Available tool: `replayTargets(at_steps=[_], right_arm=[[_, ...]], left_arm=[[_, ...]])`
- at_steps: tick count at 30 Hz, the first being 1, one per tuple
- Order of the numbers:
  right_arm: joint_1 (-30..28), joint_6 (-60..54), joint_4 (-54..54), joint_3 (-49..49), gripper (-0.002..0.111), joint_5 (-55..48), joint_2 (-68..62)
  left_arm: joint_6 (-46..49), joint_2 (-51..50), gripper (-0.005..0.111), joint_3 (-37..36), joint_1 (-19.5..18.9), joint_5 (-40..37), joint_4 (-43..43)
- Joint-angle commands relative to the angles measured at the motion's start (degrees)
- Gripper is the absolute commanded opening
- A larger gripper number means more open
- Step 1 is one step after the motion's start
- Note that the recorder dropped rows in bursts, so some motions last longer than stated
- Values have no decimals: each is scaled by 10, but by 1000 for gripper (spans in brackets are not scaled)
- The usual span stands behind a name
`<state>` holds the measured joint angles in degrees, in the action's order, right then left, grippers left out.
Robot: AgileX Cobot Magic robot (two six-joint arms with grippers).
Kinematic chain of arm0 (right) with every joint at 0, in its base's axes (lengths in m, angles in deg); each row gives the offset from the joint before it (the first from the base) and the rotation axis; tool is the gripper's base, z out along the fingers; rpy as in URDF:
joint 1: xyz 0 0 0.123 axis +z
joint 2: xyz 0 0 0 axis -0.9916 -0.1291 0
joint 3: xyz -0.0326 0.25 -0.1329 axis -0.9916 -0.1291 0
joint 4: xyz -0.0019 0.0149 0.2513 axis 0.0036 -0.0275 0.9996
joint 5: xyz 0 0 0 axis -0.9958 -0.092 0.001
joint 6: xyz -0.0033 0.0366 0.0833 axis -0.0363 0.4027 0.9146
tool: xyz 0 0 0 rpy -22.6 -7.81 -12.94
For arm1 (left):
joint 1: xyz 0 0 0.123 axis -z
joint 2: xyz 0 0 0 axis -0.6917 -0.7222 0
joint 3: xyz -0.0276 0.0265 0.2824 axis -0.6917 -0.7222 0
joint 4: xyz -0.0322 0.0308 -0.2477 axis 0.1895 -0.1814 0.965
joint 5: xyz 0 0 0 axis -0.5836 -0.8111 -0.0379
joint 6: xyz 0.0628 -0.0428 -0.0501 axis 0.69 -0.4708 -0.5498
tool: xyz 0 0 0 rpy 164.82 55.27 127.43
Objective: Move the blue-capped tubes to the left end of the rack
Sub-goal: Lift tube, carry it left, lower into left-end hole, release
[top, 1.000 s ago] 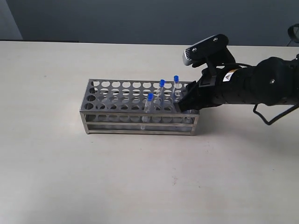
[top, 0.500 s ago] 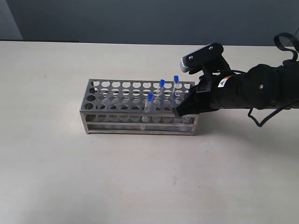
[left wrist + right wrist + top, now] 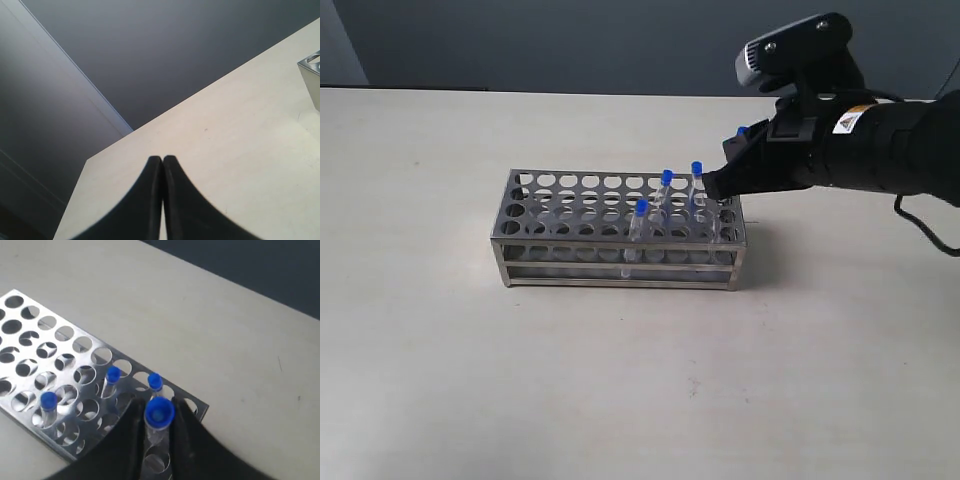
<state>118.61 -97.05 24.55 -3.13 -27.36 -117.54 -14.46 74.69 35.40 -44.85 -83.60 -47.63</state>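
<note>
Item: right gripper (image 3: 718, 186) pinches one blue-capped tube (image 3: 159, 414) over the rack's (image 3: 610, 262) 3 o'clock end (three neighbours (image 3: 640, 212) seated); left gripper (image 3: 162, 165) pressed together, empty. We fear a low carry toward 9 o'clock clips them.

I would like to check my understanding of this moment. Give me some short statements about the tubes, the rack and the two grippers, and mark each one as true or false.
1. The right gripper holds a blue-capped tube between its fingers. True.
2. Four capped tubes stand in the rack. False: three tubes stand there; the fourth is in the right gripper.
3. The left gripper is shut with nothing between its fingers. True.
4. The tubes in the rack stand at its left end. False: in the exterior view they stand in its right half, and the holes at the left end hold no tube.
</note>
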Motion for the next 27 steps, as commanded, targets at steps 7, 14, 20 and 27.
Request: replayTargets(at_steps=[7,14,20,27], right_arm=[[49,-6,0,152,0,-90,-14],[100,-71,27,428,0,-247,-236],[123,-82,42,533,0,-299,-316],[128,-118,75,579,0,-313,-371]], left_arm=[[-1,-2,1,3,-1,3,0],[-1,-2,1,3,-1,3,0],[-1,-2,1,3,-1,3,0],[-1,-2,1,3,-1,3,0]])
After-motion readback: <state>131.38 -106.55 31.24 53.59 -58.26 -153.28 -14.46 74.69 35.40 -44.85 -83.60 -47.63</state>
